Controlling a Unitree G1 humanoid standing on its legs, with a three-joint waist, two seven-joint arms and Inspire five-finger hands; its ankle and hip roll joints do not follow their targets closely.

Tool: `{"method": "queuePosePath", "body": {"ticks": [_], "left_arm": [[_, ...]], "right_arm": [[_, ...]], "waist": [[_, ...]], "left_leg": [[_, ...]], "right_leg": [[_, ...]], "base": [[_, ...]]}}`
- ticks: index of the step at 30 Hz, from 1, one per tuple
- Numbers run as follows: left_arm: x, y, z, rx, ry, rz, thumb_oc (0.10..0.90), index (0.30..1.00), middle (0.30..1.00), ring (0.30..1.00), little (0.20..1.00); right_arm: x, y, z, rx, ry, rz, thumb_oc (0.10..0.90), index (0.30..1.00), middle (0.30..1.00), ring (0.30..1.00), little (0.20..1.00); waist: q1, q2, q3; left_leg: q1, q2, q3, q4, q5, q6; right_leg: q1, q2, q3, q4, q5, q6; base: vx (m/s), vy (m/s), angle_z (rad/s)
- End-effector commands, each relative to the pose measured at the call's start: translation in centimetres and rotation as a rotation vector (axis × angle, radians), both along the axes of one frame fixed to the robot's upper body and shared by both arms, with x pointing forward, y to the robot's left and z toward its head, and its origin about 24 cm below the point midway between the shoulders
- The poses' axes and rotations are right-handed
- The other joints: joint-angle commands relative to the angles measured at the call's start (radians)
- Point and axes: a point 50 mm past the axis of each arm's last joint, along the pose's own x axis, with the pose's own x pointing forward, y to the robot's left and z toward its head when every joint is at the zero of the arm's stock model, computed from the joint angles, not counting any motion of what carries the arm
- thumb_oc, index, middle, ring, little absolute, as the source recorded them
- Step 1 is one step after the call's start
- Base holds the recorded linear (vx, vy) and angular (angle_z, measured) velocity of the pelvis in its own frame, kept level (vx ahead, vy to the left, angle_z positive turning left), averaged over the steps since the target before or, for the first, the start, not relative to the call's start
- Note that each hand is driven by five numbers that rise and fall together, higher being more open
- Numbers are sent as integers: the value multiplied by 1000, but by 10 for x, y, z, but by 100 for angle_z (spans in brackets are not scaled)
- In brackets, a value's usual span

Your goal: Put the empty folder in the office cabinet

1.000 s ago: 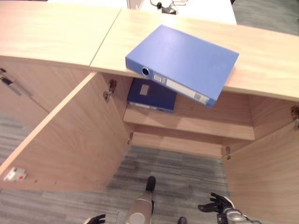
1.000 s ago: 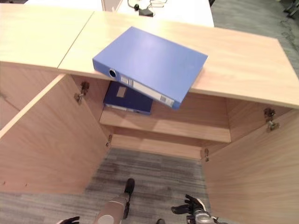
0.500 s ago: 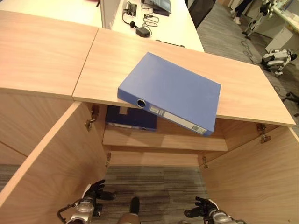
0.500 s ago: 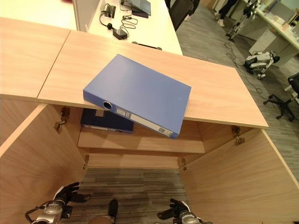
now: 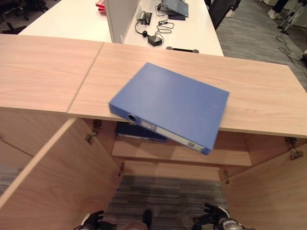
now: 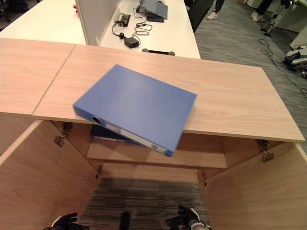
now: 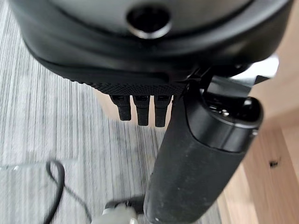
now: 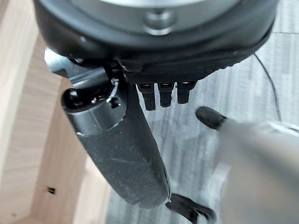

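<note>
Blue folder point(image 5: 172, 104) overhangs cabinet top's point(image 5: 259, 96) front edge; left hand point(image 7: 140, 109), right hand point(image 8: 161, 95) low, fingers relaxed, empty — pre-grasp, reach up nxt.

The cabinet point(image 5: 192, 158) and its top are seen steeply from above by both eye views, set slightly apart and sharing the folder point(image 6: 136, 108), while the carpet point(image 7: 51, 126) is viewed from very close along each hand by the wrist views.

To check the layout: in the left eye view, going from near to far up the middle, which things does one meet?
Floor → shelf → blue folder → cabinet top → white desk.
</note>
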Motion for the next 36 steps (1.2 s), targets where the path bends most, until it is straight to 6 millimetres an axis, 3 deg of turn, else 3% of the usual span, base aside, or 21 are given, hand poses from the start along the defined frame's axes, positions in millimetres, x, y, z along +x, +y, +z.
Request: {"method": "queuePosePath", "body": {"ticks": [1, 10, 16, 18, 19, 20, 22, 24, 25, 30, 31, 33, 36], "left_arm": [[29, 1, 9, -12, -108, 44, 800, 900, 900, 900, 900], [23, -18, 0, -78, -109, 72, 800, 900, 900, 900, 900], [29, -23, 1, -96, -159, 96, 800, 900, 900, 900, 900], [32, -25, 2, -99, -174, 93, 800, 900, 900, 900, 900], [42, -26, 6, -100, -212, 77, 800, 900, 900, 900, 900], [47, -27, 8, -100, -228, 65, 800, 900, 900, 900, 900], [60, -28, 15, -97, -288, 45, 800, 900, 900, 900, 900], [63, -27, 18, -95, -306, 47, 800, 900, 900, 900, 900], [67, -25, 21, -93, -331, 43, 800, 900, 900, 900, 900], [74, -22, 28, -72, -372, 21, 800, 900, 900, 900, 900], [92, -37, 42, -78, -512, -69, 800, 900, 900, 900, 900], [71, -22, 36, -35, -433, -45, 800, 900, 900, 900, 900], [77, -24, 51, -6, -504, -134, 800, 900, 900, 900, 900]], "right_arm": [[11, -34, 12, -99, -47, 11, 800, 900, 900, 900, 900], [10, -51, 17, -134, -69, -14, 800, 900, 900, 900, 900], [14, -62, 23, -166, -89, -9, 800, 900, 900, 900, 900], [14, -65, 24, -174, -92, -15, 800, 900, 900, 900, 900], [15, -69, 26, -183, -99, -25, 800, 900, 900, 900, 900], [16, -70, 26, -187, -100, -23, 800, 900, 900, 900, 900], [20, -70, 28, -189, -109, -12, 800, 900, 900, 900, 900], [21, -71, 29, -189, -112, -15, 800, 900, 900, 900, 900], [19, -72, 28, -185, -106, -25, 800, 900, 900, 900, 900], [20, -68, 28, -176, -114, -26, 800, 900, 900, 900, 900], [18, -66, 27, -172, -129, -62, 800, 900, 900, 900, 900], [20, -68, 29, -168, -145, -47, 800, 900, 900, 900, 900], [13, -71, 26, -188, -115, -45, 800, 900, 900, 900, 900]], "waist": [[15, 78, 17], [7, 138, 32], [1, 185, 55], [-5, 188, 64], [-19, 183, 77], [-19, 179, 79], [-11, 160, 87], [-12, 156, 84], [-21, 162, 72], [-23, 160, 65], [-6, 161, 78], [7, 162, 88], [19, 161, 83]], "left_leg": [[-41, 153, -40, 32, -68, -85], [-42, 278, -109, 31, 12, -180], [-48, 332, -122, 35, 68, -215], [-66, 330, -108, 54, 73, -208], [-97, 313, -36, 122, 57, -184], [-103, 297, -20, 153, 40, -178], [-108, 183, -37, 259, -72, -140], [-113, 162, -25, 278, -91, -129], [-93, 159, 24, 254, -95, -110], [-59, 175, 55, 225, -75, -119], [-53, 180, 52, 225, -73, -124], [-40, 183, 50, 202, -67, -124], [-17, 178, 33, 154, -64, -122]], "right_leg": [[34, 31, -17, 78, -117, 12], [99, 165, -53, -10, -212, -65], [111, 207, -75, -10, -255, -92], [110, 204, -84, -10, -257, -96], [101, 194, -101, -10, -253, -106], [96, 191, -106, -10, -250, -112], [80, 186, -95, -10, -236, -126], [75, 186, -98, -10, -236, -127], [71, 200, -109, -10, -239, -129], [92, 200, -133, -10, -231, -131], [102, 196, -150, -10, -225, -132], [97, 192, -156, -10, -211, -127], [94, 190, -166, -10, -200, -119]], "base": [[76, -253, -8], [20, -257, 13], [-33, -166, 8], [-112, -75, 16], [-139, -110, 35], [-181, -176, 53], [-119, -169, 32], [-60, -73, -6], [-34, -42, -20], [17, -6, 22], [-21, -5, -3], [-38, 12, -5], [2, 22, 12]]}}
